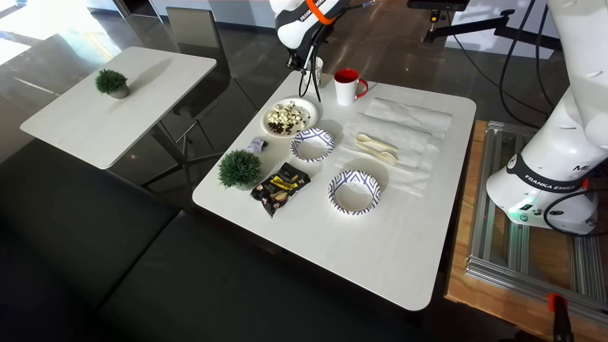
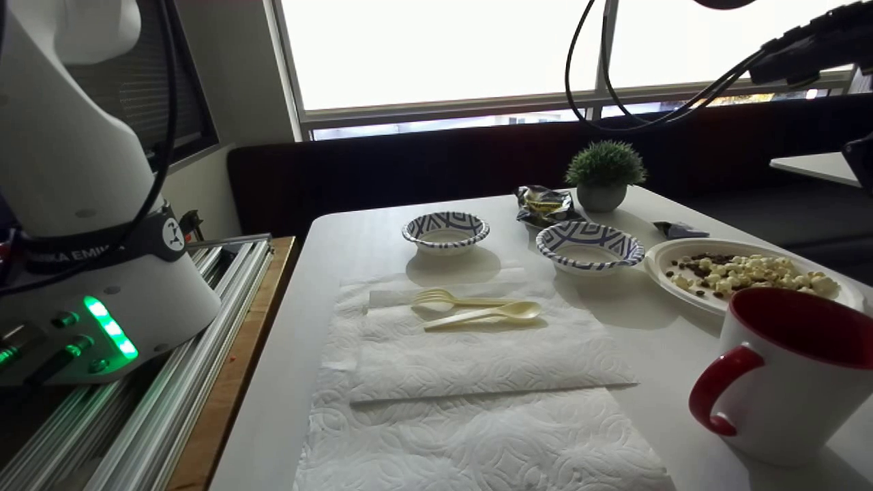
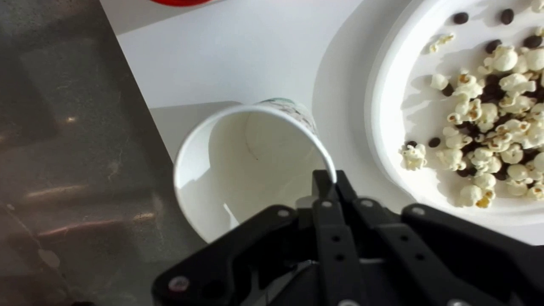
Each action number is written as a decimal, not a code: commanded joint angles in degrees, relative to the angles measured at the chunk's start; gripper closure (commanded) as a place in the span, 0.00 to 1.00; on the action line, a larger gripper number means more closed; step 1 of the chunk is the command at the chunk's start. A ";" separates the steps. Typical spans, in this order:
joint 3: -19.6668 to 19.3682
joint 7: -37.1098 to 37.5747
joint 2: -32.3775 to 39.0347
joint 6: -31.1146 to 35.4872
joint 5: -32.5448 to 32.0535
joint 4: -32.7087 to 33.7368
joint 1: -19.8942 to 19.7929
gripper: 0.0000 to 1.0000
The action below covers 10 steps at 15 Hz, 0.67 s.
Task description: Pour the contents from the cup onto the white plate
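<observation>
Wrist view: gripper [image 3: 333, 182] clasps cup [image 3: 263, 161] near table edge [image 3: 139, 76], clear of white plate [image 3: 383, 110].

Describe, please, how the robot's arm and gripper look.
The Franka Panda arm is white and rounded, with a black FRANKA EMIKA band, a green light strip, an orange ring and black cables. The Robotiq gripper is black and angular, with round silvery screw heads.

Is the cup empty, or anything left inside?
Looks empty: the wrist view shows bare inner wall and bottom in the cup, though the fingers hide part.
</observation>
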 commanded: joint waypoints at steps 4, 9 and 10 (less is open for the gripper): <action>2.02 -3.57 3.09 1.49 4.75 3.67 -2.49 0.99; 2.78 -5.40 0.19 -1.06 5.96 2.45 -2.88 0.58; 2.81 -5.93 -1.50 -1.31 5.91 1.37 -2.80 0.50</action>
